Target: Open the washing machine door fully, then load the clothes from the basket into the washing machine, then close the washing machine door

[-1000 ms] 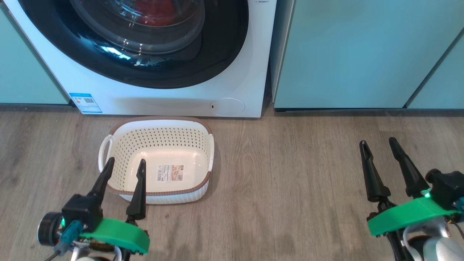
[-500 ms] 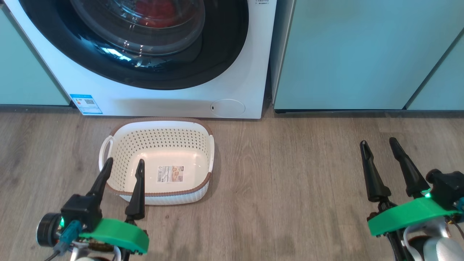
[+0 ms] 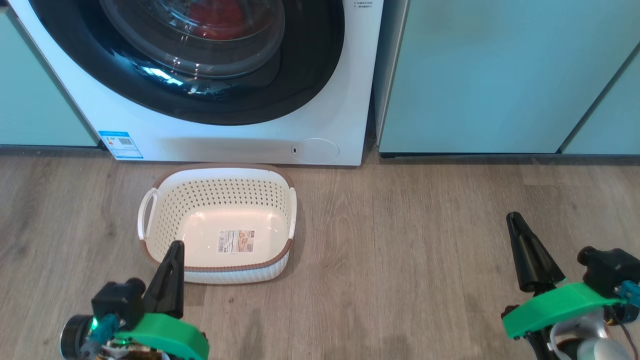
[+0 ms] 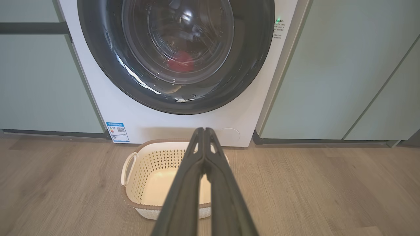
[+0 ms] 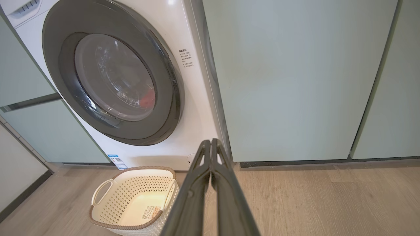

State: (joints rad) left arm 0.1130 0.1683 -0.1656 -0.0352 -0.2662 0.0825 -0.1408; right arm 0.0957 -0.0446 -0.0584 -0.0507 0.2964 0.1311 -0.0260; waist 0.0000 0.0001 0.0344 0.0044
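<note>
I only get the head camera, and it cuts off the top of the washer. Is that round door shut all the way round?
Observer: Yes. The left wrist view shows the washing machine door much more fully, lying flat against the washing machine.
Visitor: What's the red thing behind the glass?
Observer: The clothes, a small red bundle lying low in the drum.
Visitor: Is the machine switched on?
Observer: A small green light glows on the front, to the door's upper right. More I cannot tell.

Teal cabinets [image 3: 500, 75], grey-brown wood floor [image 3: 400, 250]
</note>
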